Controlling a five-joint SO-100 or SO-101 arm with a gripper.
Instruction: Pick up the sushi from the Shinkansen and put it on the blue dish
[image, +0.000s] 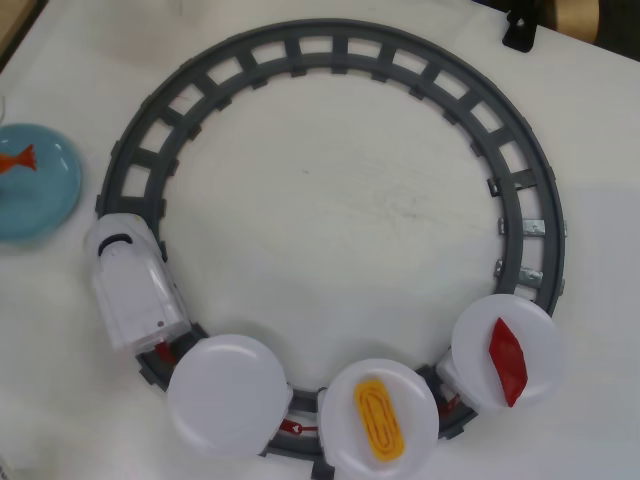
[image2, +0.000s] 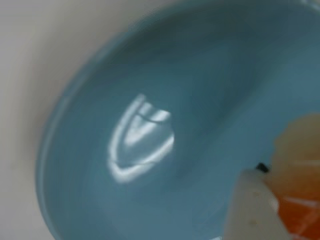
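We see the sushi (image: 18, 160) lying on the dish (image: 50, 195) at far left. Whether the pincer (image2: 270, 210) grips it, we cannot tell; lifting while clamped could drag it off.

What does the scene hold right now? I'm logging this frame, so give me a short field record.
sushi: on the blue dish, red-orange tail showing in the overhead view
Shinkansen: white train at the track's left side
first plate: empty
second plate: yellow egg piece
third plate: dark-red piece
gripper: cannot tell if open or shut
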